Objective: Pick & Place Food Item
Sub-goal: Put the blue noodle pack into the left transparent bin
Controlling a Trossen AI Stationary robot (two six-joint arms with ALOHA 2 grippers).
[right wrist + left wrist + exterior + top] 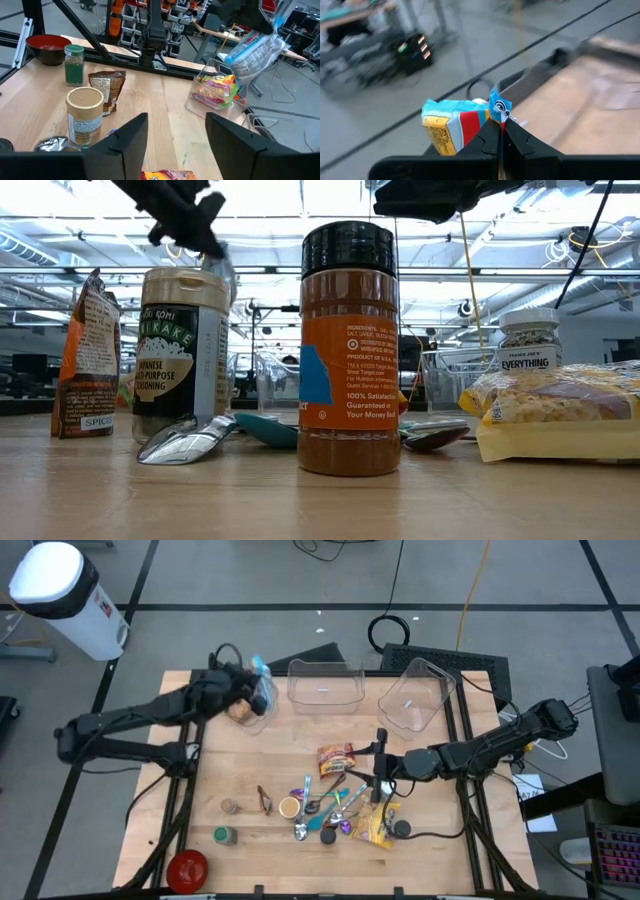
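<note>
We see the left hand (258,690) raised over the far left part of the surface (250,775). It is clenched on a blue snack bag (462,122), pinching the bag's top edge, and the bag hangs just above a clear tub (216,92) that already holds a colourful packet (215,87). Beside this tub, further right, stand two more clear tubs (325,683). The right hand (381,769) is high over the middle of the surface, its fingers apart and gripping nothing. Just below and left of this hand lie spoons (325,808), a brown pouch (335,759) and a yellow noodle pack (378,824).
</note>
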